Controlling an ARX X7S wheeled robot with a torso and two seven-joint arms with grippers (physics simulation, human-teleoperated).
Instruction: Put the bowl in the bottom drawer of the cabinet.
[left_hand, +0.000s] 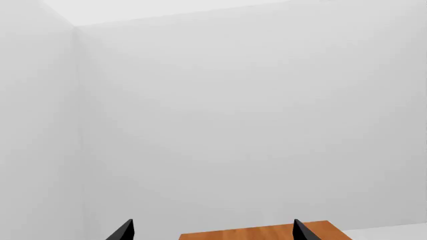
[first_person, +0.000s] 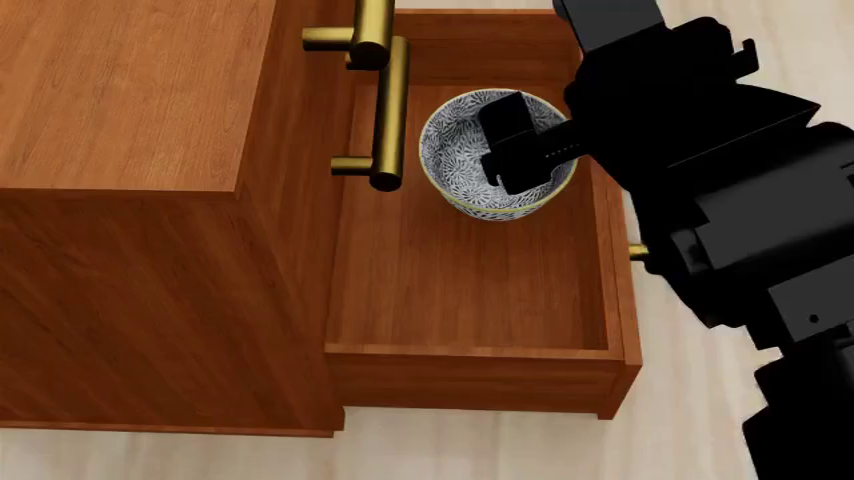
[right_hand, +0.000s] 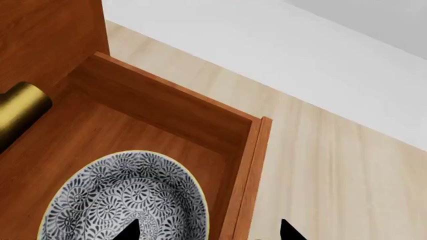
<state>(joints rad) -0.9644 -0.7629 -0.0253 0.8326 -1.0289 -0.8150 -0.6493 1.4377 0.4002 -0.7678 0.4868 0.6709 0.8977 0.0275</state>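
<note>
The reddish-brown cabinet (first_person: 120, 90) is seen from above, with its bottom drawer (first_person: 454, 290) pulled out. The patterned bowl (first_person: 461, 160) sits inside the drawer toward its far end, next to the side wall (right_hand: 243, 165). My right gripper (first_person: 527, 150) hangs over the bowl (right_hand: 120, 195) and is open. In the right wrist view (right_hand: 208, 231) one fingertip shows over the bowl's inside and the other beyond the drawer wall. My left gripper (left_hand: 212, 231) is open and empty, facing a white wall above a strip of wood (left_hand: 260, 234).
Brass bar handles (first_person: 387, 100) of the upper drawers jut out over the open drawer, close beside the bowl. The end of another brass handle (first_person: 638, 252) shows past the drawer's front. Light wood floor (right_hand: 320, 165) surrounds the cabinet, with a white wall (right_hand: 280, 45) behind.
</note>
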